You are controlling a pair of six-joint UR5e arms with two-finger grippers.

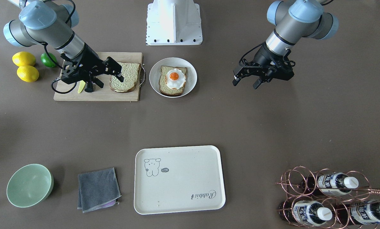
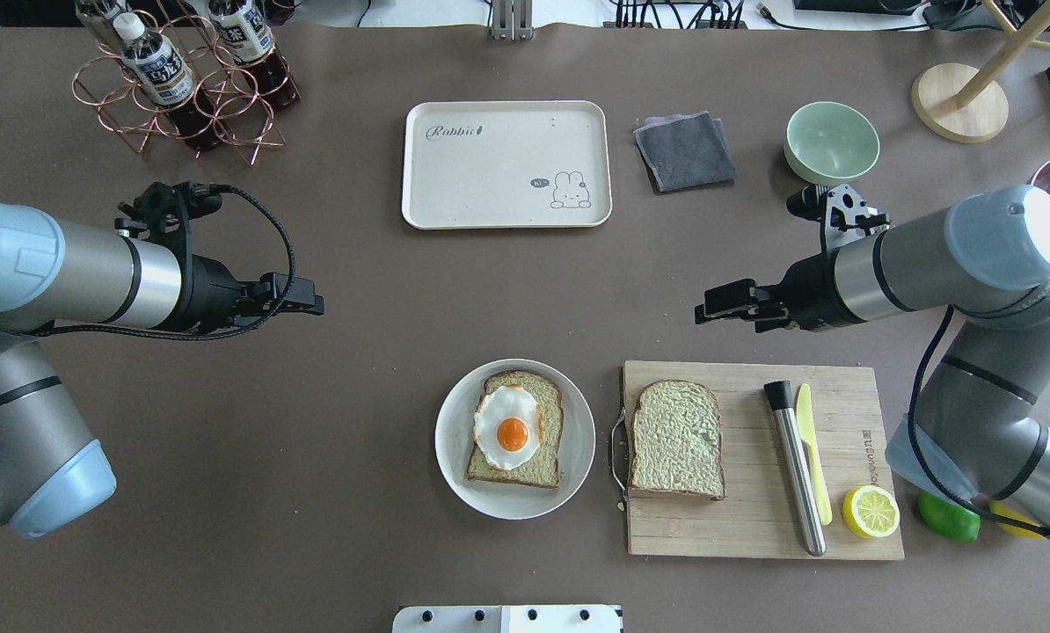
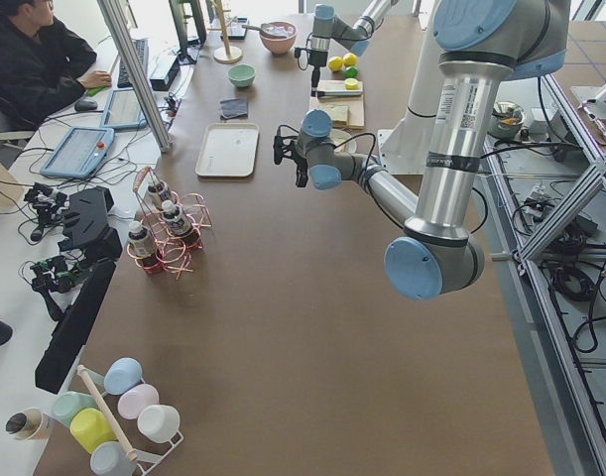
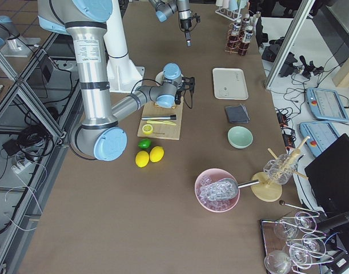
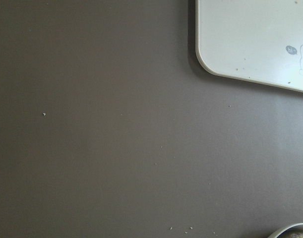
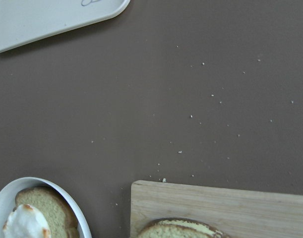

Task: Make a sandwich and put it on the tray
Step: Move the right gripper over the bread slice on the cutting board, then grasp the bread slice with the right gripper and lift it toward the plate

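Two stacked bread slices lie on the wooden cutting board (image 1: 94, 95). They also show in the overhead view (image 2: 676, 438). The other slice (image 2: 534, 400), with the fried egg (image 2: 509, 426) on top, lies on a round white plate (image 2: 455, 444). The cream tray (image 2: 506, 163) sits bare at the table's far middle. My right gripper (image 2: 705, 312) is open and empty, hovering above the board's far edge, near the plain slices. My left gripper (image 2: 312, 305) is open and empty, above bare table left of the plate. Neither wrist view shows its fingers.
On the board lie a metal rod (image 2: 793, 470), a yellow knife (image 2: 813, 462) and a lemon half (image 2: 871, 511). A lime (image 2: 949, 520) lies beside it. A grey cloth (image 2: 684, 150) and green bowl (image 2: 831, 141) sit right of the tray. A copper bottle rack (image 2: 182, 83) stands far left.
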